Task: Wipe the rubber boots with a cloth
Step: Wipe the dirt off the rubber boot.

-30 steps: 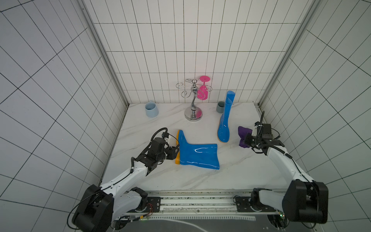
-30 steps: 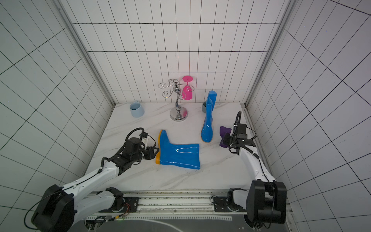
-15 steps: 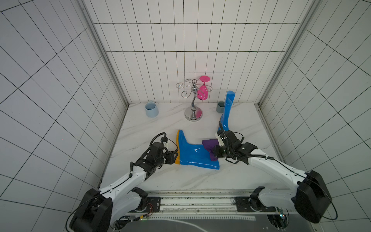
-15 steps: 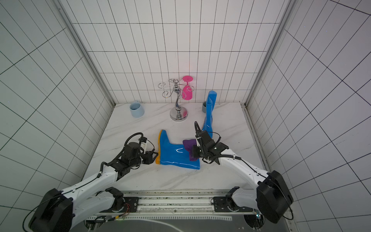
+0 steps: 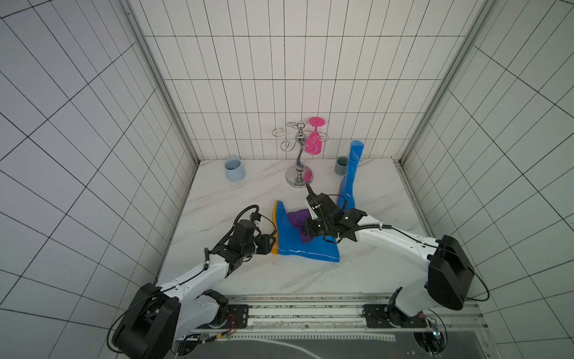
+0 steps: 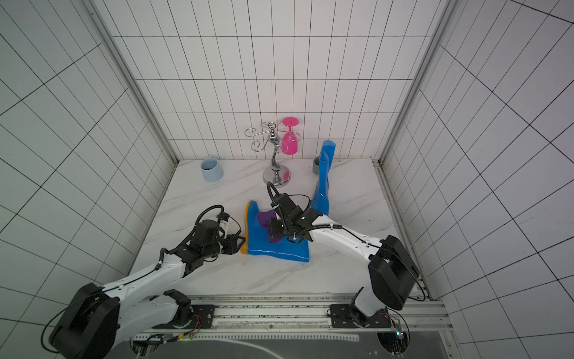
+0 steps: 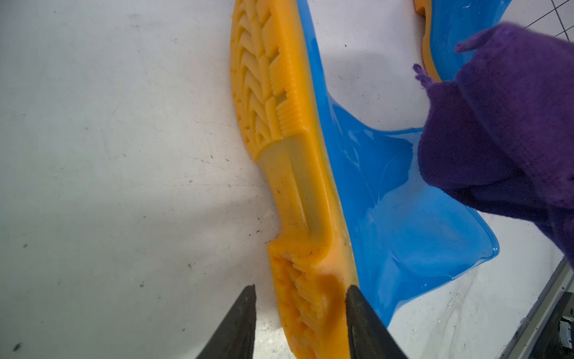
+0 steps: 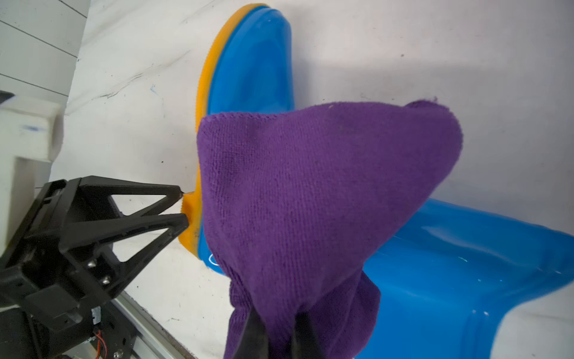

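Pinching the purple cloth [image 5: 298, 219] shut in our right pincer [image 5: 306, 231], we drape it over the ankle of the lying boot [image 5: 307, 245] on the surface [image 5: 236, 211]; our left pincer [image 7: 299, 289] straddles its orange heel, jaws parted. Behind stand the second boot [image 5: 349, 183], a chrome rack [image 5: 298, 174], a pale cup [image 5: 234, 169] and a grey cup [image 5: 340, 165].

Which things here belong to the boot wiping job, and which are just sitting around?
Job: lying boot, standing boot, purple cloth, right gripper pinching the cloth, left gripper straddling the lying boot's sole.
Lying about: light blue cup, grey cup, chrome rack, pink glass hanging on it.
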